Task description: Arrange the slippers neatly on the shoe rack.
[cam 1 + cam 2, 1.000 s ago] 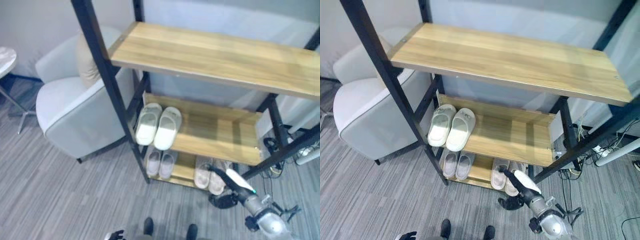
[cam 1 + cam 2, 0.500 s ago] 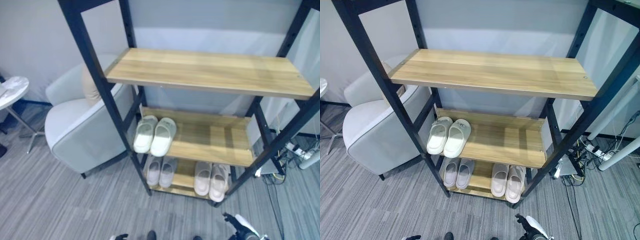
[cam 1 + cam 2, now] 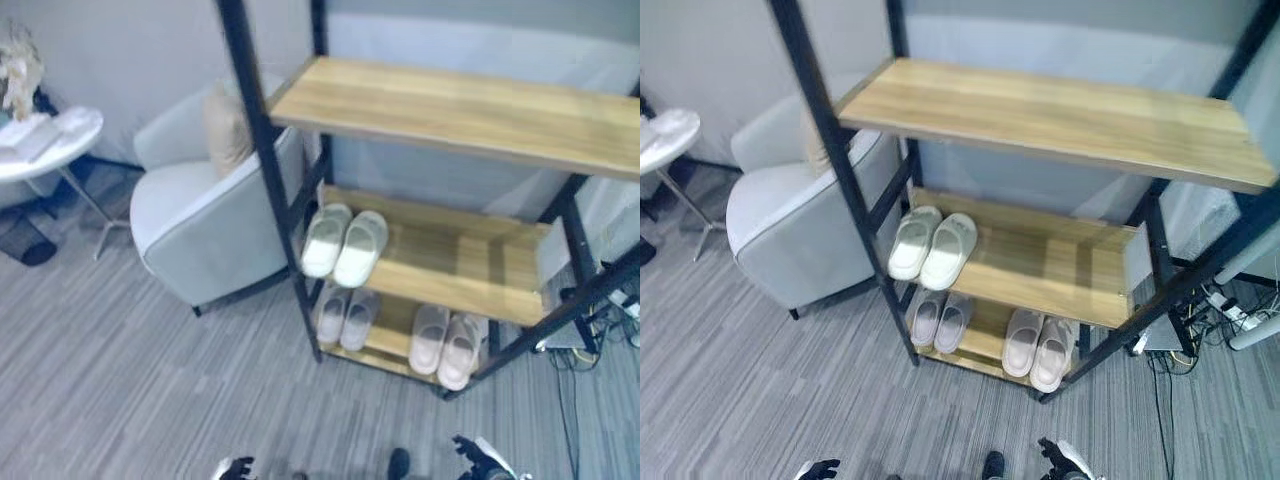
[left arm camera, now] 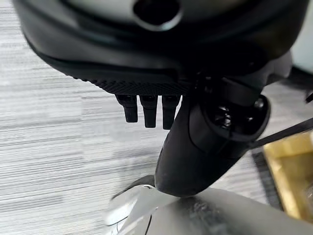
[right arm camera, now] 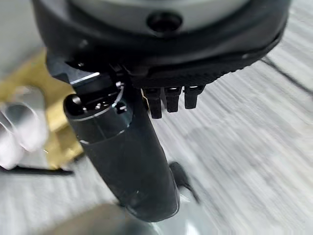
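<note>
Slippers (image 3: 934, 247) paired on rack (image 3: 1040, 270) (wrist views: both hands (image 4: 146, 105) (image 5: 171, 98) slack, empty)

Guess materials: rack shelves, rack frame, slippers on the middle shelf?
Light wooden shelf boards: wood or laminate, matte, visible grain streaks. Black upright frame posts: likely painted metal, thin and straight. Pale cream slipper pair: probably moulded foam or rubber, smooth, seamless.

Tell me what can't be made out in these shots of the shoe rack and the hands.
- Right hand: cut off by the bottom edge in the right eye view.
- Left hand: likewise cut off there.
- Slipper pair beside the right wrist view's edge: blurred.
- Bottom shelf: its back is hidden under the middle shelf.
</note>
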Robot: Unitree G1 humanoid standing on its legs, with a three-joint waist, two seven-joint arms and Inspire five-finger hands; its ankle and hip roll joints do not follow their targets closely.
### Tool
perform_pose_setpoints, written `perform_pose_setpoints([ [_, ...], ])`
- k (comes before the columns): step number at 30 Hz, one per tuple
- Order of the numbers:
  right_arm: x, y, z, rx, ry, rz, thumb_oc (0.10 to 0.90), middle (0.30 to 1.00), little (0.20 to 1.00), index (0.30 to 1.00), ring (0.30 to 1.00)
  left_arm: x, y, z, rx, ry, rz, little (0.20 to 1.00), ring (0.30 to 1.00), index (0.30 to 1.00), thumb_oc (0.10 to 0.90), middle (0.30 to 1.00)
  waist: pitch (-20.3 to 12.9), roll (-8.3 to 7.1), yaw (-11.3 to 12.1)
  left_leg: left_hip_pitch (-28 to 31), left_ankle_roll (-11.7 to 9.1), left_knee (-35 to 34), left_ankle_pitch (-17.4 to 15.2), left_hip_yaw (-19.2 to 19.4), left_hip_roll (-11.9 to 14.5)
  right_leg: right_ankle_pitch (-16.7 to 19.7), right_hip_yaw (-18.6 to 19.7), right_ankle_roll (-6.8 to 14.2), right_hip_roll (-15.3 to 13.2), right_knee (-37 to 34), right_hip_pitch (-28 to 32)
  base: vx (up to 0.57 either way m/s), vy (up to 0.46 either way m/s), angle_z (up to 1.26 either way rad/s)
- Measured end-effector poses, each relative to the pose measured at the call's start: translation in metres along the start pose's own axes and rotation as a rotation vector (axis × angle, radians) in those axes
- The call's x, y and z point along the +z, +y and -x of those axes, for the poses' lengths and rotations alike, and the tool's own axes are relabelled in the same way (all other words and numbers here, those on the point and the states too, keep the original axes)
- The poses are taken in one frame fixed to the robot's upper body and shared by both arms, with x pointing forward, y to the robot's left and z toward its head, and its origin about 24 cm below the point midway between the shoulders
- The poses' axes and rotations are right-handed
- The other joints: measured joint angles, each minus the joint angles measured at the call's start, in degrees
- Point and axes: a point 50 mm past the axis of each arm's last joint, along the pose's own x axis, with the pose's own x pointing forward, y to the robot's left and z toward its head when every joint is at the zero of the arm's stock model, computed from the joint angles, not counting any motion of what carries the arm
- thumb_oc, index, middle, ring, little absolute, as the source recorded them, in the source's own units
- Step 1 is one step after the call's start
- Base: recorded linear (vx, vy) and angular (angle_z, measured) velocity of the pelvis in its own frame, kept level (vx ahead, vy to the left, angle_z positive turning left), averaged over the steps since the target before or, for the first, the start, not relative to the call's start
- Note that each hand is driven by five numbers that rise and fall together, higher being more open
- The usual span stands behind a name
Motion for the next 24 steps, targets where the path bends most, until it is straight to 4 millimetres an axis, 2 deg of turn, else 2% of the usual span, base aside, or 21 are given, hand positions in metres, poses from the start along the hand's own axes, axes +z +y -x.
perform_pose_setpoints([
  [1, 0.0, 0.007, 0.0, 0.016, 0.013, -0.01, 0.8, 0.9, 0.9, 0.9, 0.9, -0.002, 0.003, 0.0, 0.004, 0.003, -0.01, 0.9, 0.9, 0.9, 0.8, 0.9, 0.01, -0.98, 0.15, 0.23, 0.67, -0.8, 0.42, -0.16, -1.37, 0.52, 0.33, 0.86, -1.34, 0.14, -0.5, -0.13, 0.136, 0.06],
  [2, 0.002, 0.009, -0.001, 0.021, 0.017, -0.013, 0.8, 0.9, 0.9, 0.9, 0.9, -0.003, 0.003, 0.0, 0.006, 0.004, -0.013, 0.9, 0.9, 0.9, 0.8, 0.9, 0.1, -1.19, 0.02, 0.65, 1.19, -1.59, 0.79, -0.01, -2.08, 0.81, 0.62, 1.58, -2.16, 0.63, -0.73, -0.15, 0.121, 0.02],
  [3, 0.003, 0.01, -0.001, 0.024, 0.015, -0.014, 0.8, 0.9, 0.9, 0.9, 0.9, -0.002, 0.004, 0.0, 0.007, 0.001, -0.017, 0.9, 0.9, 0.9, 0.8, 0.9, -0.07, -1.62, 0.0, 0.63, 1.35, -1.5, 0.87, 0.01, -2.84, 1.36, 1.0, 1.33, -2.57, 0.98, -0.89, -0.26, 0.15, -0.08],
  [4, 0.007, 0.009, -0.003, 0.017, 0.011, -0.01, 0.8, 0.9, 0.9, 0.9, 0.9, 0.0, 0.005, 0.0, 0.008, -0.008, -0.023, 0.9, 0.9, 0.9, 0.8, 0.9, 0.09, -1.67, 0.1, 0.36, 1.65, -1.14, 0.87, 0.48, -3.43, 1.58, 1.77, 3.0, -3.71, 3.12, -2.25, -0.25, 0.102, -0.12],
  [6, 0.011, 0.001, -0.006, 0.003, 0.017, 0.003, 0.8, 0.9, 0.9, 0.9, 0.9, 0.003, 0.008, -0.001, 0.015, -0.015, -0.025, 0.9, 0.9, 0.9, 0.8, 0.9, 0.66, -1.1, 0.05, -0.55, 2.47, -0.12, 0.75, 1.36, -4.16, 2.24, 2.83, 3.1, -4.41, 5.89, -3.98, -0.22, 0.084, -0.16],
  [9, 0.016, -0.005, -0.009, -0.009, 0.013, 0.009, 0.8, 0.9, 0.9, 0.9, 0.9, 0.006, 0.006, -0.002, 0.011, -0.022, -0.018, 0.9, 0.9, 0.9, 0.8, 0.9, 1.02, -0.4, 0.72, -0.61, 3.72, 0.32, 0.61, 3.08, -3.35, 3.93, 3.9, 3.17, -4.1, 7.7, -5.21, -0.18, 0.075, -0.26],
  [10, 0.016, -0.007, -0.01, -0.012, 0.02, 0.012, 0.8, 0.9, 0.9, 0.9, 0.9, 0.009, 0.003, -0.002, 0.004, -0.027, -0.009, 0.9, 0.9, 0.9, 0.8, 0.9, 1.32, 0.9, 1.81, -0.04, 4.48, -0.2, 0.23, 3.71, -1.86, 2.39, 4.62, 3.95, -2.93, 9.88, -6.01, -0.07, 0.007, -0.19],
  [11, 0.014, -0.006, -0.01, -0.008, 0.027, 0.012, 0.8, 0.9, 0.9, 0.9, 0.9, 0.011, 0.003, -0.002, 0.005, -0.035, 0.002, 0.9, 0.9, 0.9, 0.8, 0.9, 1.24, 1.4, 2.02, 0.29, 4.03, -0.78, 0.53, 3.21, -0.6, -3.22, 5.56, 3.35, -1.26, 15.8, -6.94, -0.09, -0.064, -0.16],
  [12, 0.013, -0.004, -0.009, -0.002, 0.029, 0.011, 0.8, 0.9, 0.9, 0.9, 0.9, 0.01, 0.004, -0.002, 0.009, -0.038, 0.004, 0.9, 0.9, 0.9, 0.8, 0.9, 1.09, 1.62, 2.28, 0.11, 4.11, -1.2, 1.01, 3.15, -0.14, -5.26, 5.46, 3.31, -0.4, 18.3, -6.66, -0.13, -0.1, 0.03],
  [13, 0.012, -0.002, -0.008, 0.008, 0.034, 0.011, 0.8, 0.9, 0.9, 0.9, 0.9, 0.007, 0.005, -0.001, 0.01, -0.035, 0.006, 0.9, 0.9, 0.9, 0.8, 0.9, 0.85, 1.13, 3.34, 0.29, 3.76, -1.23, 1.57, 3.37, 0.62, -9.83, 5.71, 3.28, 0.98, 22.13, -6.21, -0.15, -0.138, -0.14],
  [14, 0.011, 0.0, -0.008, 0.016, 0.038, 0.012, 0.8, 0.9, 0.9, 0.9, 0.9, 0.005, 0.004, -0.001, 0.012, -0.034, 0.007, 0.9, 0.9, 0.9, 0.8, 0.9, 0.47, 1.2, 5.1, 0.79, 2.67, -1.68, 1.57, 4.15, 1.35, -14.08, 5.75, 2.36, 2.27, 24.04, -5.91, -0.09, -0.14, -0.33],
  [15, 0.011, 0.001, -0.008, 0.021, 0.032, 0.014, 0.8, 0.9, 0.9, 0.9, 0.9, 0.003, 0.006, 0.0, 0.017, -0.036, 0.012, 0.9, 0.9, 0.9, 0.8, 0.9, -0.77, -0.07, 6.05, 0.55, 1.49, -1.91, 2.42, 5.05, 1.29, -14.56, 5.64, 1.0, 2.91, 19.73, -3.7, -0.06, -0.139, -0.47],
  [16, 0.01, -0.002, -0.008, 0.015, 0.036, 0.016, 0.8, 0.9, 0.9, 0.9, 0.9, 0.001, 0.005, 0.0, 0.019, -0.021, 0.027, 0.9, 0.9, 0.9, 0.8, 0.9, -1.1, 0.41, 6.43, 0.54, 0.95, -2.04, 2.55, 5.49, 1.88, -12.74, 5.9, -1.38, 4.74, 14.51, -1.66, -0.03, -0.142, -0.39],
  [17, 0.012, -0.005, -0.009, 0.003, 0.029, 0.018, 0.8, 0.9, 0.9, 0.9, 0.9, -0.002, 0.0, 0.001, 0.007, -0.016, 0.036, 0.9, 0.9, 0.9, 0.8, 0.9, -1.71, 1.05, 6.46, 0.44, 1.08, -2.24, 3.01, 5.48, 2.42, -10.61, 6.51, -1.99, 6.2, 10.28, -0.05, -0.04, -0.127, -0.3],
  [20, 0.016, -0.01, -0.01, -0.012, 0.016, 0.022, 0.8, 0.9, 0.9, 0.9, 0.9, -0.006, -0.007, 0.003, -0.011, -0.005, 0.035, 0.9, 0.9, 0.9, 0.8, 0.9, -3.05, 2.22, 6.2, 0.45, -0.11, -2.88, 3.69, 5.13, 3.88, -6.88, 7.09, -3.13, 8.54, 4.23, 2.47, -0.05, -0.111, -0.2],
  [24, 0.007, -0.009, -0.008, -0.012, 0.045, 0.027, 0.8, 0.9, 0.9, 0.9, 0.9, -0.001, -0.008, 0.003, -0.019, -0.026, 0.012, 0.9, 0.9, 0.9, 0.8, 0.9, -3.43, 2.5, 6.19, -0.35, -1.56, -3.38, 4.21, 4.25, 4.15, -4.91, 6.95, -2.67, 9.36, -0.22, 3.53, -0.06, -0.09, 0.05],
])
